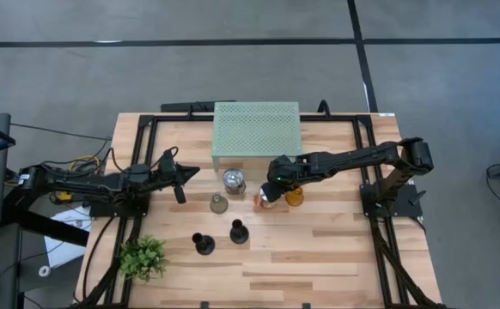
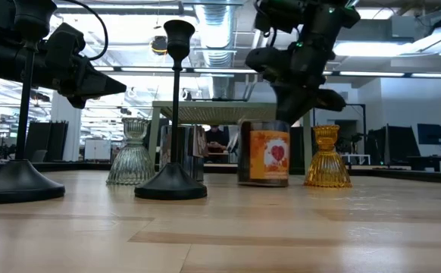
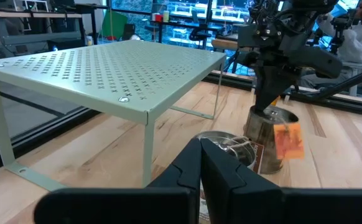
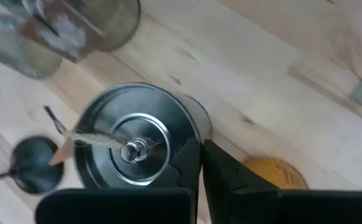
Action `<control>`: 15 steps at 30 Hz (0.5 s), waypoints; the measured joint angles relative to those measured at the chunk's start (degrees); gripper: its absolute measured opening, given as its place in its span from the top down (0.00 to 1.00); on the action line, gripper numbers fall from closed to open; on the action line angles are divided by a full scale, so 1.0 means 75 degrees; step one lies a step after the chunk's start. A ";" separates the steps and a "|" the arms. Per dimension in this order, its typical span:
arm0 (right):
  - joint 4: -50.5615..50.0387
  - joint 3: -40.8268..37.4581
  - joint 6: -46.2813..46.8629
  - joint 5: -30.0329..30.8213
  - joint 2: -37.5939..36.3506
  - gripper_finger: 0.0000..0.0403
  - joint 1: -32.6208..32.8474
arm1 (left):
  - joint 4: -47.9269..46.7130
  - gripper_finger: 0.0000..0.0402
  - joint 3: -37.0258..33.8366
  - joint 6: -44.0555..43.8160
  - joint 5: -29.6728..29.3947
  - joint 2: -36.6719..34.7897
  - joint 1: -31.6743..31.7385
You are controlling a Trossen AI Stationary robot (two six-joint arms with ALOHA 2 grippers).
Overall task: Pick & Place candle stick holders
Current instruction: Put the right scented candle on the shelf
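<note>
The surface is a pale wooden table [image 1: 319, 257] on a grey floor, seen from above; a mint-green perforated metal rack [image 1: 257, 127] stands at twelve o'clock and a small green leafy plant [image 1: 143, 256] at about seven o'clock, both outside the task.

The right gripper [image 4: 201, 162] hangs over the middle of the table, directly above a silvery jar-like candle holder with an orange label [image 4: 131, 134]; its two fingers are pressed together at the rim of this jar. I judge that it comes from above because the jar is too wide to take from the side; if the fingers really pinch the thin rim or only meet beside it, I cannot tell.

The amber ribbed glass holder [image 1: 295, 197] stands just beside this jar at three o'clock, so a lift needs to go straight up in order not to knock it. The second silvery jar-like holder [image 1: 233, 180] is near at ten o'clock, in front of the rack; the small grey-olive holder [image 1: 219, 203] is at nine o'clock; the two black bell-shaped holders with thin stems [image 1: 201, 245] [image 1: 238, 232] stand apart at about seven o'clock.

The left gripper [image 1: 190, 173] waits at nine o'clock of the group, fingers closed on nothing, pointing toward the jars; probably it keeps away so that the arms do not cross.
</note>
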 joint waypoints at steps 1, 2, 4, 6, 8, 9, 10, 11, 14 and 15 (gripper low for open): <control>-0.0198 0.0039 -0.0015 -0.0020 -0.0067 1.00 0.0000 | 0.0000 0.98 0.0000 0.0000 0.0000 0.0000 0.0000; -0.0361 0.0126 -0.0023 -0.0020 -0.0111 1.00 0.0005 | 0.0000 0.98 0.0000 0.0000 0.0000 0.0000 0.0000; -0.0659 0.0341 -0.0145 -0.0015 -0.0177 1.00 0.0002 | 0.0000 0.98 0.0000 0.0000 0.0000 0.0000 0.0000; -0.0986 0.0682 -0.0241 -0.0005 -0.0195 1.00 0.0000 | 0.0000 0.98 0.0000 0.0000 0.0000 0.0000 0.0000; -0.1260 0.1099 -0.0460 0.0032 -0.0197 1.00 0.0000 | 0.0000 0.98 0.0000 0.0000 -0.0001 0.0000 0.0000; -0.1376 0.1328 -0.0574 0.0075 -0.0197 1.00 0.0000 | 0.0000 0.98 0.0000 0.0000 0.0000 0.0000 0.0002; -0.1501 0.1598 -0.0686 0.0146 -0.0194 1.00 0.0000 | 0.0000 0.98 0.0000 0.0000 0.0000 0.0000 0.0000; -0.1641 0.1846 -0.0784 0.0248 -0.0194 1.00 0.0000 | 0.0000 0.98 0.0000 0.0000 0.0000 -0.0001 0.0000; -0.2334 0.2526 -0.1068 0.0472 -0.0194 1.00 -0.0068 | 0.0000 0.98 0.0000 -0.0002 0.0000 0.0000 0.0001; -0.2582 0.2748 -0.1122 0.0479 -0.0194 1.00 -0.0109 | 0.0000 0.98 0.0000 0.0000 0.0000 0.0000 0.0000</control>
